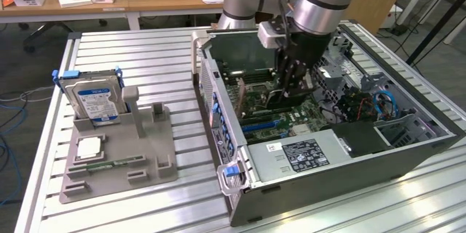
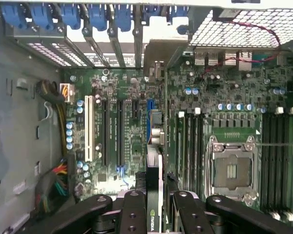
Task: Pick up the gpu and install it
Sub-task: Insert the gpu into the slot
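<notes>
Gripper (image 1: 291,88) clamped on the gpu (image 2: 154,190) inside the open computer case (image 1: 407,151).
The card stands on edge between the fingers (image 2: 132,214), above the motherboard (image 2: 219,112), with expansion slots (image 2: 112,131) toward nine o'clock of it in the wrist view. On the grey rack (image 1: 145,156) outside stands a hard drive (image 1: 95,99).
</notes>
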Controlling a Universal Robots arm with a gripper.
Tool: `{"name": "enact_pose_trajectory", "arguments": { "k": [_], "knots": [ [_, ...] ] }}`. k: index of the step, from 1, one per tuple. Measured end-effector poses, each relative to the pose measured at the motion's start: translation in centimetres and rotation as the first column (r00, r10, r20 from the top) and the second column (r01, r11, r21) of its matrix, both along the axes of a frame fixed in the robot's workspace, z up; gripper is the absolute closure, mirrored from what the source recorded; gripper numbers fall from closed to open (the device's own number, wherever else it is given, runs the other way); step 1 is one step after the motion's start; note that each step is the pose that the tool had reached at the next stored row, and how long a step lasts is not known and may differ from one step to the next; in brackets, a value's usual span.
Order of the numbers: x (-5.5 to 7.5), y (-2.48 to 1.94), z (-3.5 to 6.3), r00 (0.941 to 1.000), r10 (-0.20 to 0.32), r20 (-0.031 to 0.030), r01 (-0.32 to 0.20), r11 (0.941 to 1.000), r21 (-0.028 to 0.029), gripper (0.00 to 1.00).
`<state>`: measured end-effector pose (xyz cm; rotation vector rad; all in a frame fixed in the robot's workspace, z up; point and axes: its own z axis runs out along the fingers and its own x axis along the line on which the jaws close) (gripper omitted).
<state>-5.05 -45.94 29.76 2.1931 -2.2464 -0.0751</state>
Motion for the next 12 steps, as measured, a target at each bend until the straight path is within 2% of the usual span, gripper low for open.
{"name": "enact_pose_trajectory", "arguments": {
  "k": [12],
  "knots": [
    [-1.3, -0.05, -2.18, 1.0, 0.005, 0.0001, -0.005, 1.0, 0.0, 0.74]
  ]
}}
